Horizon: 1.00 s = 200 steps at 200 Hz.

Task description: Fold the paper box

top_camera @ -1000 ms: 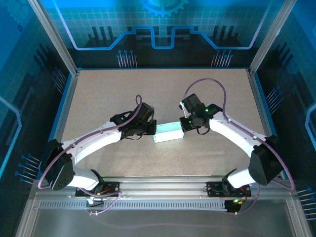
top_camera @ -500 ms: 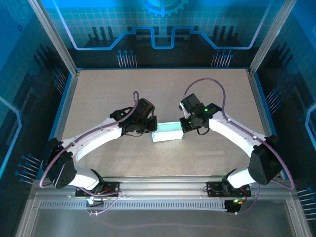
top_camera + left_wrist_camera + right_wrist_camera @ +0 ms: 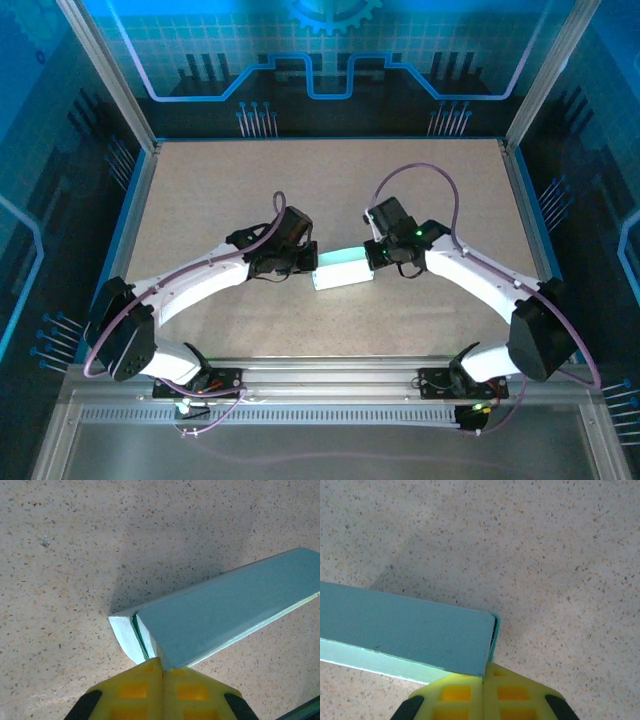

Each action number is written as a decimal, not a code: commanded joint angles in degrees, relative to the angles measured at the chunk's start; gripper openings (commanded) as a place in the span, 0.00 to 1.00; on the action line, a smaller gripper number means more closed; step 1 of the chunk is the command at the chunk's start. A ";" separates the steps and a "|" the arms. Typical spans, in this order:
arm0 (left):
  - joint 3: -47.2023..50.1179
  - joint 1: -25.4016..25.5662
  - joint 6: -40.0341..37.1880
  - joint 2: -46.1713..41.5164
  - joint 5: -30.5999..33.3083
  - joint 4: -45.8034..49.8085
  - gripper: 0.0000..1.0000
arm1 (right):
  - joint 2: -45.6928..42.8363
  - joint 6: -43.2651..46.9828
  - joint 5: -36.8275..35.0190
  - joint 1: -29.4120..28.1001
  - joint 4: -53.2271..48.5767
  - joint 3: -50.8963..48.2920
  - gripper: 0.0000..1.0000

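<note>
Top view: the paper box (image 3: 342, 268) is held above the speckled beige surface (image 3: 220, 200), just below the middle of the frame. It is closed up as a slim rectangular form. Its long axis runs left to right, with the right end slightly higher in the frame.

The left hand (image 3: 305, 262) sits at the box's left end and the right hand (image 3: 373, 254) at its right end. The box is directly between them, and each hand meets one short end. Both arms curve in from the lower corners of the frame.

Left wrist view: the box (image 3: 225, 610) runs from the lower centre up to the right edge of the frame, with a broad pale blue face on top. Its near end, at centre-left, shows a whitish flap (image 3: 125, 632) with a dark slit beside it. The left hand (image 3: 161, 666) is at the bottom centre with its two yellow fingers pressed together and no gap at the seam. The tips touch the lower corner of the box's near end. I cannot tell whether any card is caught between them.

Right wrist view: the box (image 3: 405, 625) enters from the left edge and ends near the frame's centre. A thin flap edge and a narrow dark gap mark that end. The right hand (image 3: 483, 679) is at the bottom centre, its fingers likewise pressed together. The tips touch the lower corner of the box's end. Bare surface (image 3: 570, 555) occupies the upper and right parts of the frame.

The box is held off the surface in both wrist views and casts a soft shadow on its far side.
</note>
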State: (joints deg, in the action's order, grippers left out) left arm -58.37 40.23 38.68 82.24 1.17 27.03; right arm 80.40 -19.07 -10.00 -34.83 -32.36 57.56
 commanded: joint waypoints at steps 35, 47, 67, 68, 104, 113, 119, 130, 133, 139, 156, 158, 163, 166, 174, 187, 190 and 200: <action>3.43 0.28 -0.17 1.01 -3.54 -3.80 0.00 | -3.28 1.08 -2.89 -3.88 10.31 -10.05 0.00; 3.37 0.40 -0.26 0.96 -3.84 -4.00 0.00 | -4.21 1.23 -3.68 -4.34 11.78 -11.24 0.00; 2.53 0.55 -0.53 0.14 -3.89 -4.20 0.19 | -5.66 1.43 -5.22 -4.63 13.40 -12.79 0.00; 2.50 0.55 -0.57 0.04 -3.89 -4.19 0.20 | -5.67 1.46 -5.26 -4.63 13.43 -12.85 0.00; 2.24 0.61 -1.19 -3.76 -5.94 -6.65 0.53 | -6.84 1.82 -6.78 -4.96 14.07 -13.92 0.00; 2.80 0.56 -1.10 -5.07 -6.34 -8.28 0.58 | -6.80 1.78 -7.09 -5.07 14.21 -14.14 0.00; 3.31 0.55 -0.79 -5.98 -6.20 -9.56 0.62 | -6.81 1.71 -7.29 -5.11 14.25 -14.25 0.00; 4.40 0.52 0.52 -7.42 -5.57 -11.79 0.66 | -6.84 1.63 -7.73 -5.32 14.72 -14.65 0.00; 4.67 0.53 1.15 -7.66 -5.17 -12.18 0.67 | -6.88 1.55 -7.83 -5.40 14.86 -14.81 0.00; 4.96 0.34 2.95 -8.10 -4.13 -12.27 0.68 | -7.00 1.44 -8.00 -5.47 15.15 -15.02 0.00; 4.89 -0.45 9.37 -7.91 -2.23 -10.18 0.71 | -7.17 1.15 -8.20 -5.52 15.57 -15.47 0.00; 4.90 -0.51 9.96 -7.82 -2.16 -9.98 0.71 | -7.14 1.10 -8.24 -5.51 15.57 -15.46 0.00; 4.89 -0.61 11.27 -7.58 -1.98 -9.47 0.71 | -7.19 1.11 -8.28 -5.58 15.66 -15.55 0.00; 4.85 -0.71 11.84 -7.39 -1.87 -9.25 0.70 | -7.13 1.06 -8.24 -5.59 15.73 -15.61 0.00; 4.93 -0.70 14.09 -6.93 -1.54 -8.57 0.69 | -7.18 0.98 -8.33 -5.58 15.77 -15.68 0.00; 5.10 -0.72 17.41 -6.10 -1.56 -7.72 0.63 | -7.17 0.88 -8.37 -5.60 15.75 -15.72 0.00; 5.11 -0.76 18.06 -5.97 -1.54 -7.50 0.62 | -7.17 0.90 -8.38 -5.57 15.75 -15.65 0.00; 5.19 -0.72 19.65 -5.60 -1.65 -7.02 0.60 | -7.10 0.88 -8.45 -5.60 15.46 -15.64 0.00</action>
State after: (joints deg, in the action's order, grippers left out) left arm -54.02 39.86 50.37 75.29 -1.41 17.89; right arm 72.95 -18.00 -17.63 -39.38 -14.63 43.72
